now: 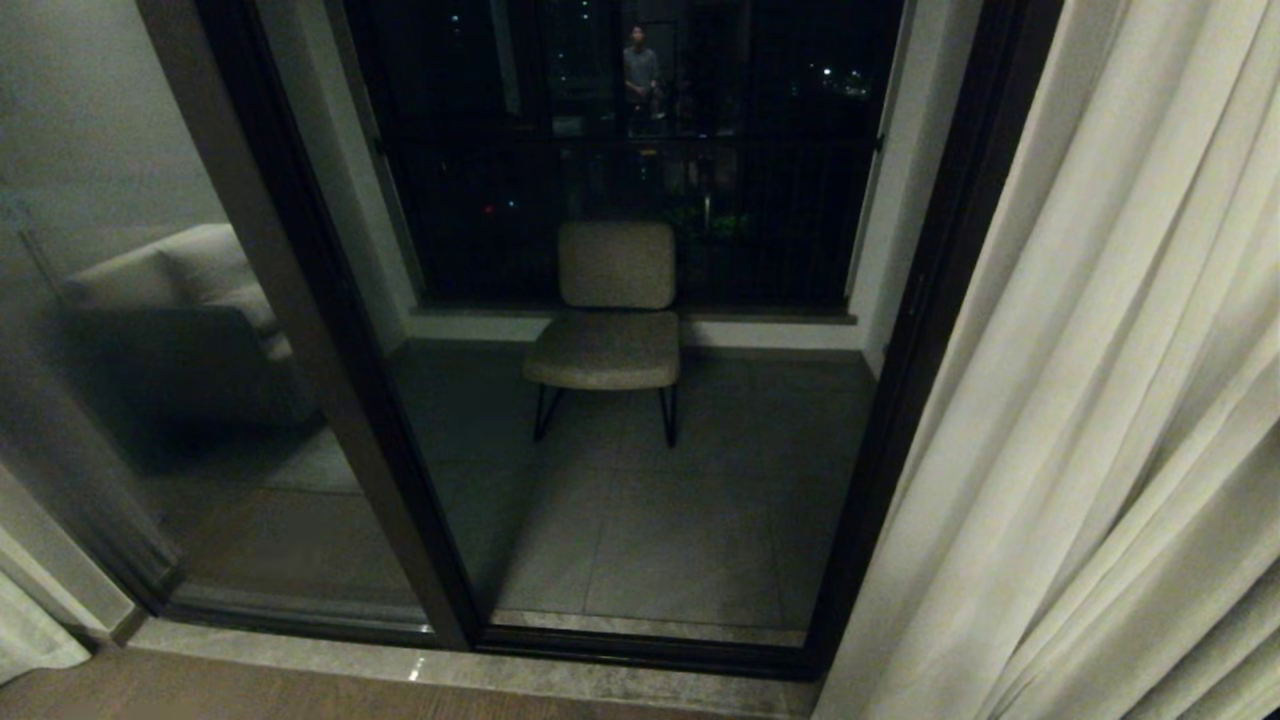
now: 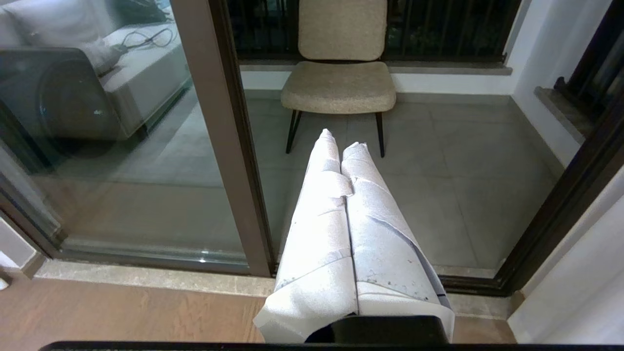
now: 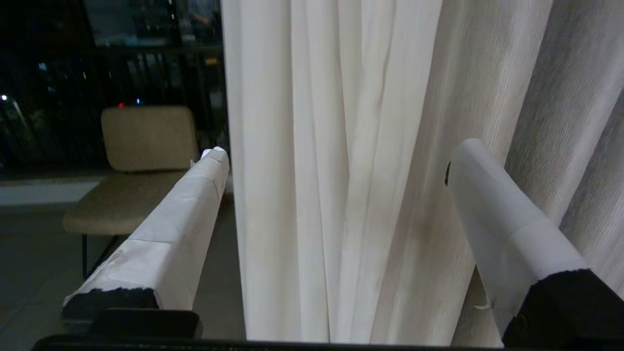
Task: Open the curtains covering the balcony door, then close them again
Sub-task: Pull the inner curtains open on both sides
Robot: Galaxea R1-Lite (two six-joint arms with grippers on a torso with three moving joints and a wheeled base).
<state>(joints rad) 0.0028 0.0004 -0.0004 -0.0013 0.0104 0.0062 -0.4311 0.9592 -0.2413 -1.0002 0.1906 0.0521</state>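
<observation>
My right gripper (image 3: 341, 161) stands wide open, fingers either side of the curtain (image 3: 351, 146) folds, gripping nothing; my left gripper (image 2: 342, 139) is closed, empty.

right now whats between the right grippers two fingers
Folds of the curtain hang in the gap between the spread fingers of the right gripper; neither visibly presses the cloth. The right wrist view shows it.

The right gripper (image 3: 341, 161) holds its white-wrapped fingers (image 3: 170, 234) spread wide apart (one to each side), while the left gripper (image 2: 343, 139) keeps its wrapped fingers (image 2: 321, 229) pressed together, pointing forward and down.
</observation>
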